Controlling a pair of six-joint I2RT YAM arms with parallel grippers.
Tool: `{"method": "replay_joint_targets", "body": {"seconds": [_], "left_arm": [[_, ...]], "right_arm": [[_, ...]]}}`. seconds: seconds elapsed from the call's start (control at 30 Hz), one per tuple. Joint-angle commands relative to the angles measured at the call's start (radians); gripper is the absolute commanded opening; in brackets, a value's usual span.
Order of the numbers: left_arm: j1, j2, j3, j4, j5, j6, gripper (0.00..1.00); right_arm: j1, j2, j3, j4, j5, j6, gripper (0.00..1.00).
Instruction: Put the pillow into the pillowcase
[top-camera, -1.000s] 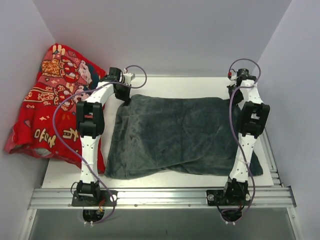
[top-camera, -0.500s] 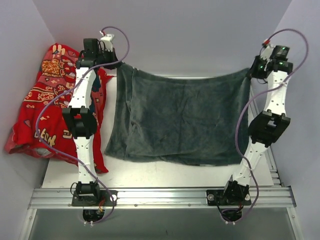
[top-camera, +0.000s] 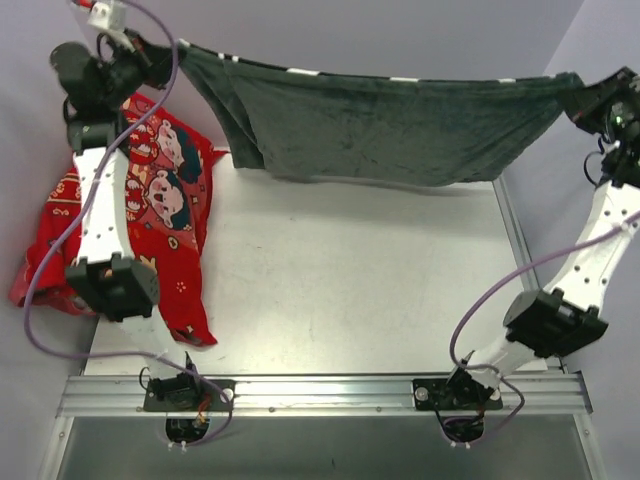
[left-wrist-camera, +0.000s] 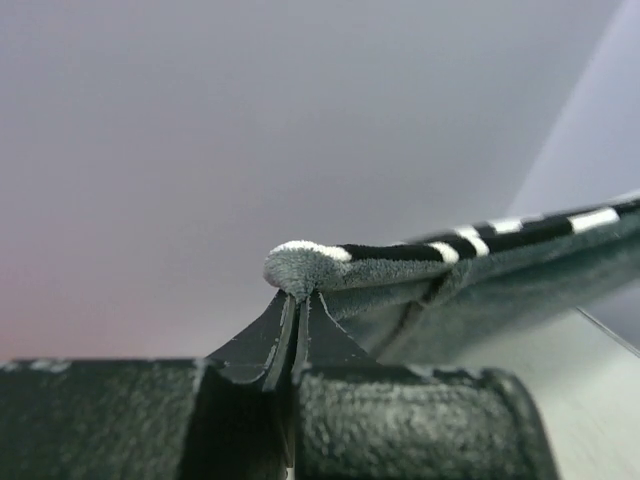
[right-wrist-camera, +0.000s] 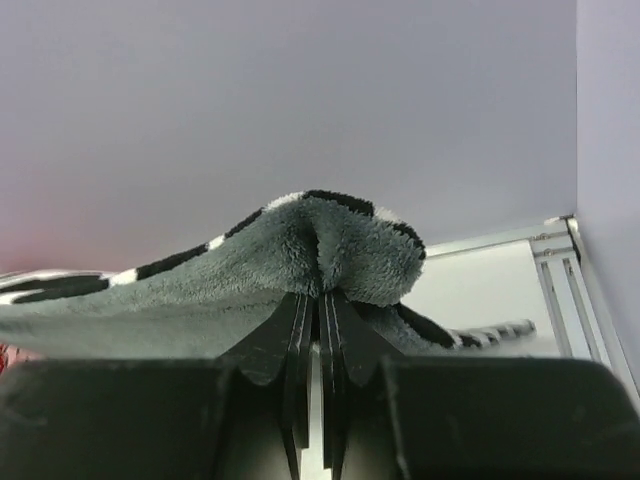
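Along the bottom edge of the top view runs a metal rail (top-camera: 320, 392) carrying both arm bases, and beyond it lies the pale table (top-camera: 350, 290). On the left side of the frame a red cloth (top-camera: 165, 195) printed with cartoon figures is heaped against the wall. The left arm (top-camera: 105, 215) crosses in front of it and hides part of it, with a purple cable (top-camera: 45, 250) looping beside it. The right arm (top-camera: 600, 250) bends up along the right edge of the frame. At the top of the frame the pillowcase (top-camera: 390, 125) hangs off the table, stretched like a sagging line from corner to corner, its grey plush face towards the camera. The left gripper (top-camera: 160, 50), in the upper left, has its jaws pinched tight on one corner. Its wrist view shows plush and zebra stripes bunched at the fingertips (left-wrist-camera: 285, 335). The right gripper (top-camera: 585, 95), in the upper right, is clamped on the opposite corner, with fabric folded over its closed fingertips (right-wrist-camera: 300, 335).
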Motion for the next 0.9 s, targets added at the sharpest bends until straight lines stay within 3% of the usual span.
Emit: {"method": "replay_joint_targets", "body": {"seconds": [0.0,0.07,0.1,0.13,0.17,0.2,0.23,0.27,0.3,0.33,0.43,0.5,0.6,0.8,0.87], "left_arm": [[0.109,-0.281,-0.265,0.231,0.21,0.009,0.0],[0.129,-0.398,-0.463,0.14,0.355,0.095,0.0],[0.133,-0.52,-0.672,-0.063,0.389,0.313,0.0],[0.132,-0.581,-0.759,-0.199,0.397,0.472,0.0],[0.132,-0.64,-0.864,-0.319,0.393,0.616,0.0],[0.135,-0.743,-1.019,-0.56,0.353,0.906,0.0],[0.135,-0.792,-1.104,-0.652,0.295,1.021,0.01],[0.138,-0.842,-1.173,-0.711,0.238,1.1,0.22],[0.141,-0.926,-1.23,-0.784,0.122,1.18,0.27],[0.144,-0.966,-1.317,-0.805,0.08,1.196,0.32],[0.155,-1.051,-1.347,-0.852,0.034,1.194,0.46],[0.155,-1.034,-1.318,-0.854,0.038,1.136,0.71],[0.155,-0.921,-1.226,-0.855,0.032,1.056,0.97],[0.123,-0.701,-1.088,-0.851,0.011,0.917,0.97],[0.089,-0.658,-1.062,-0.84,-0.073,0.858,0.97]], "right_arm": [[-0.115,-0.169,-0.218,0.152,-0.122,-0.045,0.0],[-0.14,-0.298,-0.373,0.027,-0.158,-0.294,0.0],[-0.152,-0.375,-0.512,-0.041,-0.168,-0.427,0.0],[-0.152,-0.411,-0.588,-0.119,-0.168,-0.704,0.0],[-0.144,-0.442,-0.645,-0.311,-0.104,-0.872,0.0],[-0.137,-0.488,-0.752,-0.398,-0.067,-1.004,0.11],[-0.149,-0.512,-0.806,-0.463,-0.027,-1.212,0.2],[-0.172,-0.539,-0.861,-0.518,0.026,-1.267,0.32],[-0.198,-0.584,-0.916,-0.522,0.041,-1.306,0.49],[-0.268,-0.6,-0.969,-0.528,0.044,-1.35,0.73],[-0.321,-0.602,-0.922,-0.618,0.033,-1.395,0.83],[-0.315,-0.567,-0.88,-0.65,0.013,-1.354,0.93],[-0.246,-0.502,-0.808,-0.67,0.051,-1.262,0.94],[0.007,-0.413,-0.826,-0.675,0.166,-1.104,0.96],[0.063,-0.393,-0.828,-0.664,0.173,-0.998,0.98]]}}
